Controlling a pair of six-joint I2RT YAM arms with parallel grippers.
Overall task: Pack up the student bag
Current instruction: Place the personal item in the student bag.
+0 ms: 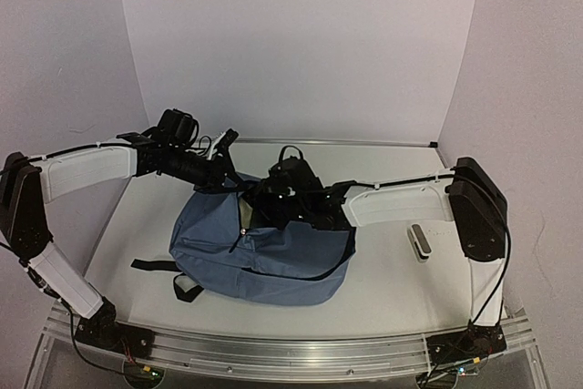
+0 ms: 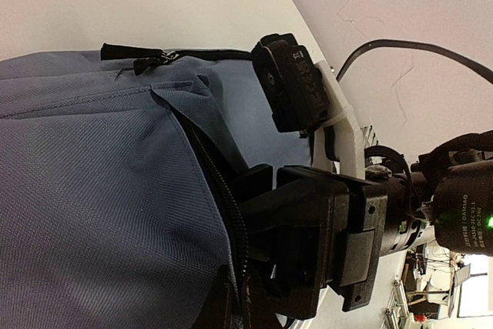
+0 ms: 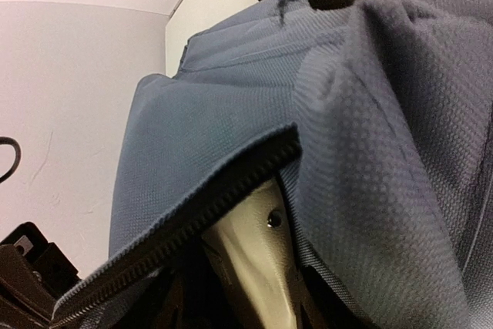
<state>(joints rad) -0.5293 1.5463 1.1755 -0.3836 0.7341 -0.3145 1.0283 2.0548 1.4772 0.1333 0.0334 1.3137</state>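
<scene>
Rim fabric at the upper left of the student bag (image 1: 264, 266) meets the left hand (image 1: 221, 173), which we see closed tight, though we cannot tell whether cloth is caught in it. The bag lies slumped mid-desk (image 1: 401, 289) with its zip mouth parted at the top, and the right hand (image 1: 264, 207) reaches into that mouth, one pale finger (image 3: 248, 267) inside, so we cannot tell its spread. Right of the bag, apart from it, lies a small pale oblong thing (image 1: 419, 241).

Slate-blue student bag (image 1: 264, 266), blk straps, lies flat w/ top zip open.
</scene>
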